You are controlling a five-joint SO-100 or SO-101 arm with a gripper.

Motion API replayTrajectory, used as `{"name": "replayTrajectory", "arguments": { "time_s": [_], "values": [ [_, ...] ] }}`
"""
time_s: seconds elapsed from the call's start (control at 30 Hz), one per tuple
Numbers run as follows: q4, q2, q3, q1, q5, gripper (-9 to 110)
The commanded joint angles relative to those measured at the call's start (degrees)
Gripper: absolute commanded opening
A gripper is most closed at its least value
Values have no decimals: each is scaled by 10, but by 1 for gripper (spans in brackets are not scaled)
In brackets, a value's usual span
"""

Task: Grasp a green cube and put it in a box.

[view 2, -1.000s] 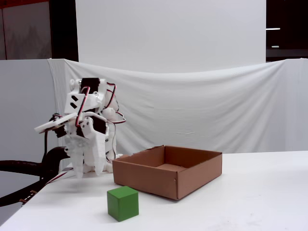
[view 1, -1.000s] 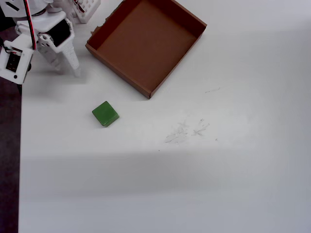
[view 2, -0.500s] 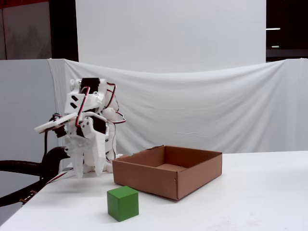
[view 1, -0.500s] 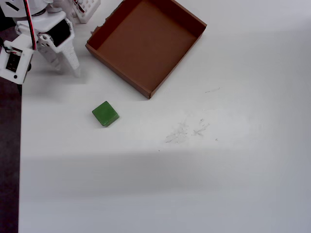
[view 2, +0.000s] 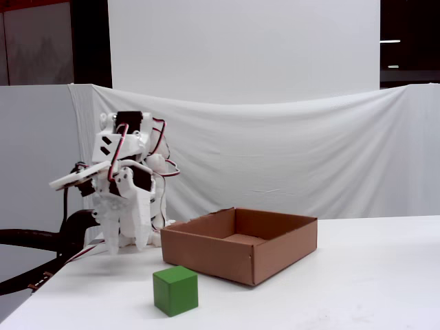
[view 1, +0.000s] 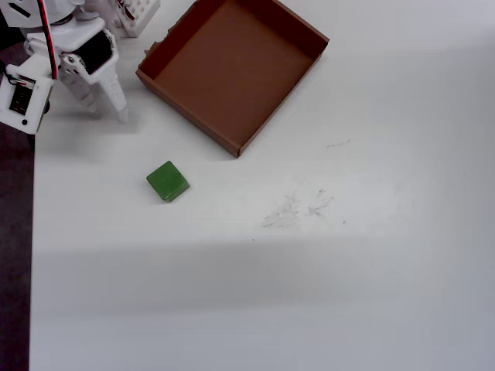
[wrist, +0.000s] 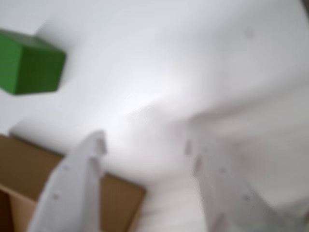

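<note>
The green cube [view 1: 168,182] lies on the white table, a little in front of the brown cardboard box [view 1: 186,114] in the overhead view. In the fixed view the cube [view 2: 175,290] stands before the box [view 2: 206,254], near the front edge. My white gripper [view 1: 108,112] hangs over the table left of the box, well apart from the cube. The wrist view is blurred; its two fingers stand apart with only table between them, gripper [wrist: 145,142] open. There the cube [wrist: 29,65] shows at upper left and a box corner [wrist: 120,198] at the bottom.
The table's left edge [view 1: 32,232] borders a dark floor strip. Faint scuff marks [view 1: 298,207] lie right of the cube. The arm's base [view 2: 127,206] stands at the back left, before a white cloth backdrop [view 2: 289,151].
</note>
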Motion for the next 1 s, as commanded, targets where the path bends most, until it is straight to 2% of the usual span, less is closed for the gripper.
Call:
{"name": "replayTrajectory", "arguments": {
  "time_s": [0.0, 0.27, 0.63, 0.97],
  "values": [
    [4, 1, -4, 2, 2, 22],
    [-4, -1, -4, 3, -3, 22],
    [-99, -71, -17, 1, -28, 25],
    [-133, -284, -178, -32, -107, 26]
  ]
}}
